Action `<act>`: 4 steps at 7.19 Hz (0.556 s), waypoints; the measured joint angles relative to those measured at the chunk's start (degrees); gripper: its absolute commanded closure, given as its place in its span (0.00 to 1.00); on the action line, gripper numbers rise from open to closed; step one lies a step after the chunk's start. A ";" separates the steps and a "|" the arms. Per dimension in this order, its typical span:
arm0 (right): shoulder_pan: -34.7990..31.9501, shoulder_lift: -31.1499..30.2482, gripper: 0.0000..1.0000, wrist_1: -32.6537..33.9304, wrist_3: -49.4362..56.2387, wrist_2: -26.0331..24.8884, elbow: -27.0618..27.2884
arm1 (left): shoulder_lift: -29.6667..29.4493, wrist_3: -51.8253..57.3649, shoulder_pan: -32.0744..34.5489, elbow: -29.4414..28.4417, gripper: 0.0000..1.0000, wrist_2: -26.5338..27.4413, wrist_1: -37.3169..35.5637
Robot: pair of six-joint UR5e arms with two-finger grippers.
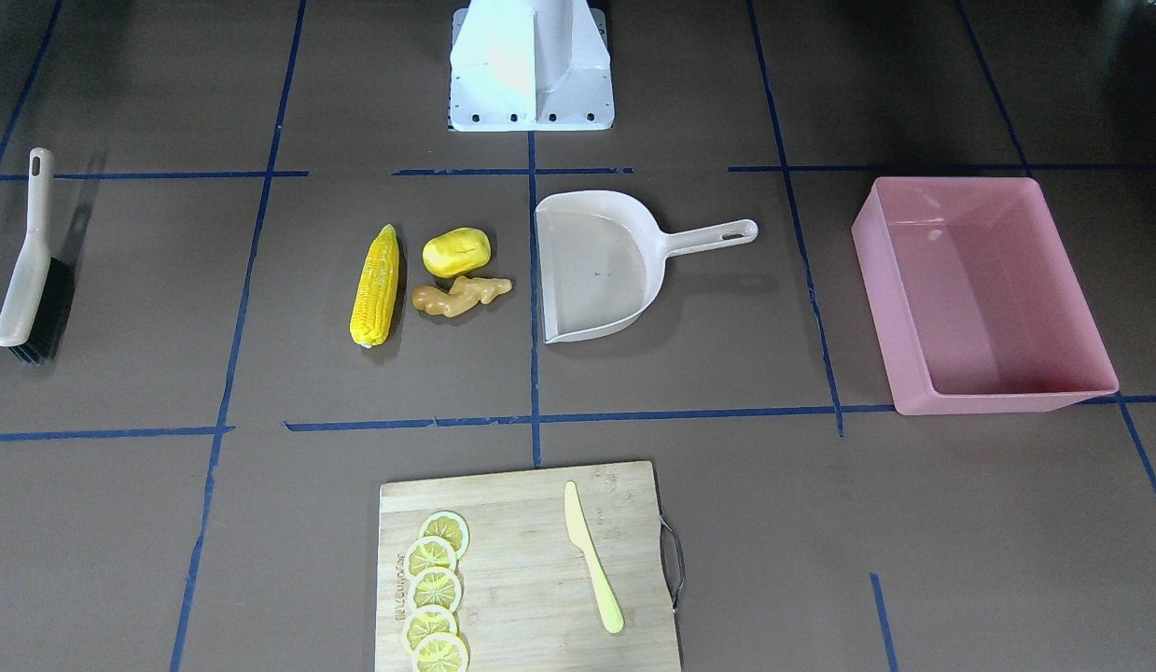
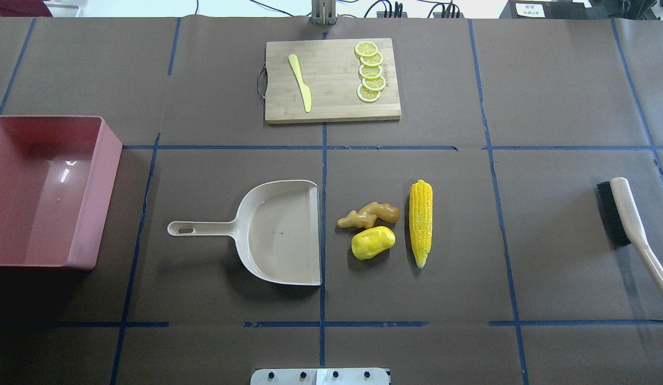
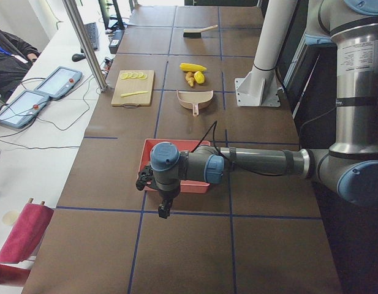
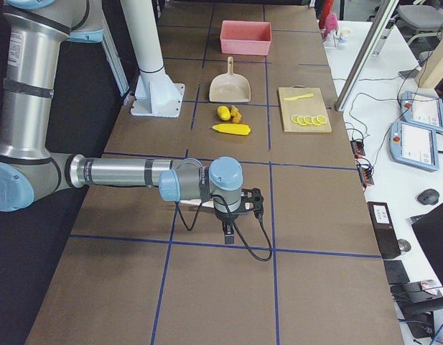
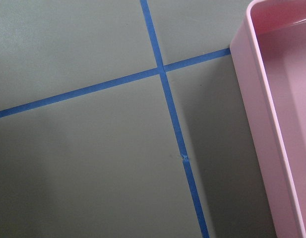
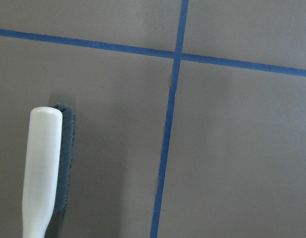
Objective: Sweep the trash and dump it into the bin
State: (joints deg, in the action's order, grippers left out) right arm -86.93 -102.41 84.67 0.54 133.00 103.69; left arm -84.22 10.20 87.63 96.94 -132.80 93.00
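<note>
The trash lies together mid-table: a yellow corn cob (image 1: 375, 287) (image 2: 420, 223), a smooth yellow lump (image 1: 456, 252) (image 2: 372, 242) and a tan-orange ginger root (image 1: 459, 296) (image 2: 368, 214). The pink bin (image 1: 997, 399) (image 2: 109, 198) stands empty at the table's end on my left side. Its corner shows in the left wrist view (image 5: 252, 99). My left gripper (image 3: 163, 208) hangs just outside the bin's outer end. My right gripper (image 4: 228, 231) hangs beyond the brush at the other end. Both show only in the side views, so I cannot tell if they are open or shut.
An empty beige dustpan (image 1: 596, 266) (image 2: 280, 230) lies beside the trash, its mouth toward it. A hand brush (image 1: 27, 261) (image 2: 631, 224) (image 6: 41, 168) lies at the table's right end. A wooden cutting board (image 1: 531, 560) (image 2: 331, 80) holds lemon slices and a pale yellow knife.
</note>
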 measured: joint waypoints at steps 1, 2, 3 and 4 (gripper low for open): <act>0.00 0.11 0.00 0.02 0.05 0.06 0.10 | 0.01 0.00 0.00 0.34 0.00 0.00 -0.08; 0.00 0.11 0.00 -0.01 0.05 0.08 0.21 | 0.14 0.00 0.00 1.15 0.00 0.02 -0.17; 0.00 0.14 0.00 -0.04 0.02 0.01 0.27 | 0.32 -0.04 0.00 1.92 0.00 0.18 -0.15; 0.00 0.20 0.00 -0.09 0.02 -0.04 0.45 | 0.22 -0.20 0.00 2.34 0.00 0.44 -0.07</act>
State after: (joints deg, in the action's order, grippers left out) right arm -86.92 -102.22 84.58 0.56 132.96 104.15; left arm -84.00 9.99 87.63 99.28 -132.37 92.93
